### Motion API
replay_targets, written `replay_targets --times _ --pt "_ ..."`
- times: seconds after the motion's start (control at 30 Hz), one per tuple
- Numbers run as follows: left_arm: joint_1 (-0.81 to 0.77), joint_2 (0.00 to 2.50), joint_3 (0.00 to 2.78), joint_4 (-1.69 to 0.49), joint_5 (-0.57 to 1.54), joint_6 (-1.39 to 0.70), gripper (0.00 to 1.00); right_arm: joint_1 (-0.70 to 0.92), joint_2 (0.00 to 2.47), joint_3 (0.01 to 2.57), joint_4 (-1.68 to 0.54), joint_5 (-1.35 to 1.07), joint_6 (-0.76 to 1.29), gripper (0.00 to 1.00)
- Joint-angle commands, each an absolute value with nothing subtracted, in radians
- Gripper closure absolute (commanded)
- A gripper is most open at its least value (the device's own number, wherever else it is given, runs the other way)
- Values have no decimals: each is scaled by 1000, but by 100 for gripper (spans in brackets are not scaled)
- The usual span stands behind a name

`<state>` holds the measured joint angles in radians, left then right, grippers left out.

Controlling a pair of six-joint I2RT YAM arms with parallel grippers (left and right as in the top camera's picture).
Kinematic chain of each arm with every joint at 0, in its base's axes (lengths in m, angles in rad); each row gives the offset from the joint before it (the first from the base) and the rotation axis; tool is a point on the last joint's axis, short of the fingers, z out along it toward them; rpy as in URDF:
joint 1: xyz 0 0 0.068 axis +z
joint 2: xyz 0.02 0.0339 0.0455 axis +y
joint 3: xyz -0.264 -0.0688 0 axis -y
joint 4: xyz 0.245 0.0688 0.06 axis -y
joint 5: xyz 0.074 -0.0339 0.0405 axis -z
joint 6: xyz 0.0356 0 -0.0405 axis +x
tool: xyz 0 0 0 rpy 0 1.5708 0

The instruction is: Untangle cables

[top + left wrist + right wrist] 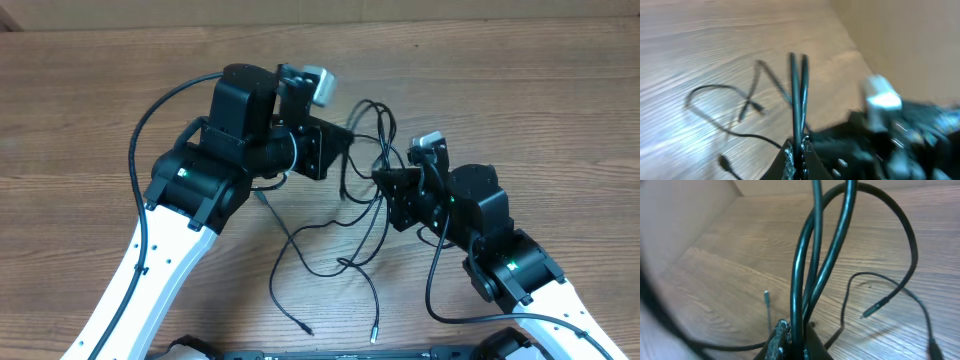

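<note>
- Overhead: the thin, black, flexible cables (338, 228) lie tangled on the brown wood-grain table (520, 80), between the two arms.
- The left gripper (348, 138) is at the upper left edge of the tangle. The right gripper (385, 180) is just beside it, to the lower right. Loops rise from the table to both.
- Two loose ends trail toward the near table edge, each tipped with a small plug (308, 329).
- Left wrist: the left gripper (797, 156) is clamped tight on the cables (798, 95). Two strands run straight up from its closed jaws, side by side.
- More cord lies slack on the table (700, 45) to the left, crossing over itself, with a plug end (722, 161) near the lower edge.
- The blurred right arm, with its white wrist camera (881, 95), is close by on the right.
- Right wrist: the right gripper (790, 341) is pinched closed on the cables (810, 275). Several strands rise from its jaws, and one arches over to the right.
- A silver-tipped plug (766, 300) lies on the table (730, 255) to the left. Another cord end (872, 311) lies to the right.
</note>
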<state>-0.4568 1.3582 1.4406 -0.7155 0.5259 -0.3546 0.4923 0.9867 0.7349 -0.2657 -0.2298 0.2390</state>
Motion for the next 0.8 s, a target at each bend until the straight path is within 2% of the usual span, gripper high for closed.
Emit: replay_targets --times 0.0,0.33,0.77 --pt "-459 1359 1448 -737 301 -513 96 495 960 746 -236 -337 234 94" --pt "-459 1359 1448 -763 281 -525 96 495 891 746 -199 -346 230 91" --pt "-458 1360 1448 -814 247 -524 96 495 863 746 -177 -369 235 94"
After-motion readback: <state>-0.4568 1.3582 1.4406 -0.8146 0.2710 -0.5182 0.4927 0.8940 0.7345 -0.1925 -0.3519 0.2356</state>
